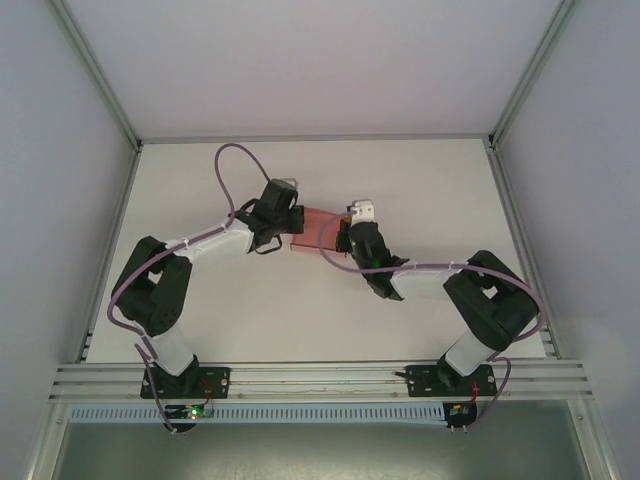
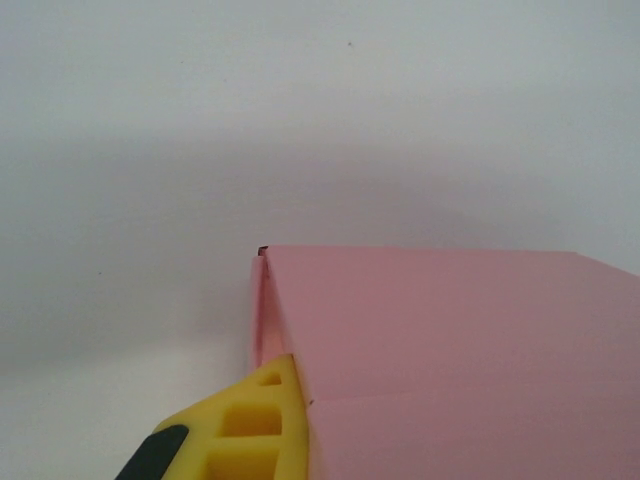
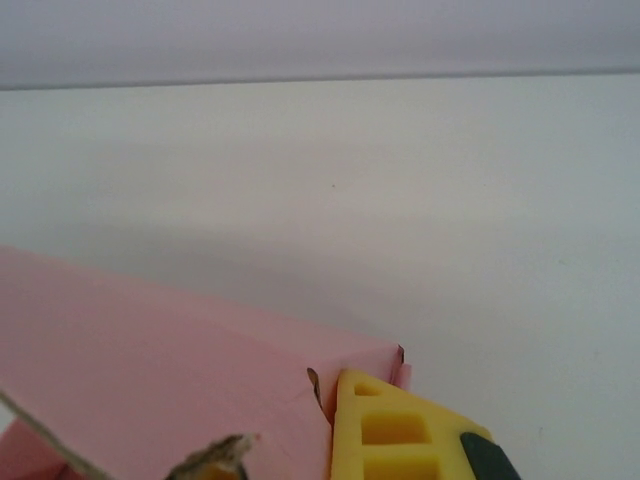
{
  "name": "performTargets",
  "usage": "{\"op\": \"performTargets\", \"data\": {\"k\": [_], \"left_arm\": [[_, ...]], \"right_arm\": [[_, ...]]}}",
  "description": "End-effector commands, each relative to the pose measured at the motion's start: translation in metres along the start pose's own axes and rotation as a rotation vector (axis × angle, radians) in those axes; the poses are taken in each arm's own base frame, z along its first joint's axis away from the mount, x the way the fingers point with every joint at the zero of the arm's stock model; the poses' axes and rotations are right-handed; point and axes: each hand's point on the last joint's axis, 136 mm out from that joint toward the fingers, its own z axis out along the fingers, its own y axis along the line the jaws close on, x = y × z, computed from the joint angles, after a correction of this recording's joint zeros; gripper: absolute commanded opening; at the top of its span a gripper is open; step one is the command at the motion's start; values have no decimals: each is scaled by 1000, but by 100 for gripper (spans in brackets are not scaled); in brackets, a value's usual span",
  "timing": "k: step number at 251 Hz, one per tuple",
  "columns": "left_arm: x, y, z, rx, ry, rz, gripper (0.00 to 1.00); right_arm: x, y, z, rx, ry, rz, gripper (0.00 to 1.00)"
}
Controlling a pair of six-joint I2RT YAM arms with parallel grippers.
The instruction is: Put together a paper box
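The paper box [image 1: 316, 229] is a pink card piece held above the middle of the white table, between my two grippers. My left gripper [image 1: 291, 228] grips its left end and my right gripper [image 1: 344, 237] its right end. In the left wrist view a yellow finger [image 2: 255, 420] presses against a folded side wall of the paper box [image 2: 450, 340]; the other finger is hidden behind the card. The right wrist view has a yellow finger [image 3: 395, 430] pressed on a corner flap of the paper box [image 3: 160, 360], which has a ragged card edge low down. Both grippers are shut on the card.
The white table [image 1: 300, 310] is walled by pale panels on the left, right and back. An aluminium rail [image 1: 320, 378] carrying both arm bases runs along the near edge. Purple cables [image 1: 226, 170] loop off the arms.
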Motion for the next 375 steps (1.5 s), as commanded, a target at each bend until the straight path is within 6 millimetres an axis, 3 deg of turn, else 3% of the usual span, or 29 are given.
{"op": "performTargets", "data": {"k": [1,73,108,121,136,189,198,208,233,246,288,316,328,375], "left_arm": [[6,-19,-1,143,-29,-41,2],[28,-3,-9,104,-70,-15,8],[37,1,-15,90,-63,-13,10],[36,3,-17,72,-60,-19,11],[34,4,-21,60,-60,-24,21],[21,4,-43,30,-70,-20,22],[19,7,-47,10,-71,-17,29],[16,10,-52,-15,-74,-4,45],[13,28,-58,-127,-74,5,45],[11,31,-63,-150,-76,10,53],[-2,15,-86,-83,-97,12,69],[-12,7,-109,-49,-122,-2,87],[-18,6,-119,-53,-136,-14,100],[-34,31,-138,-162,-129,-168,100]], "right_arm": [[3,5,-12,-39,-86,-20,0],[33,15,-22,-52,-82,-155,0],[39,14,-27,-45,-124,-167,0],[37,12,-29,-36,-143,-161,0],[37,12,-30,-35,-149,-168,0],[40,6,-33,0,-127,-211,0],[42,5,-33,4,-124,-212,0],[43,5,-33,2,-118,-216,0],[49,5,-30,-1,-95,-228,0],[50,5,-30,0,-93,-221,0],[52,4,-30,6,-92,-226,0],[50,5,-30,6,-97,-237,0],[49,5,-30,6,-98,-240,0],[49,9,-28,-9,-95,-252,0]]}}
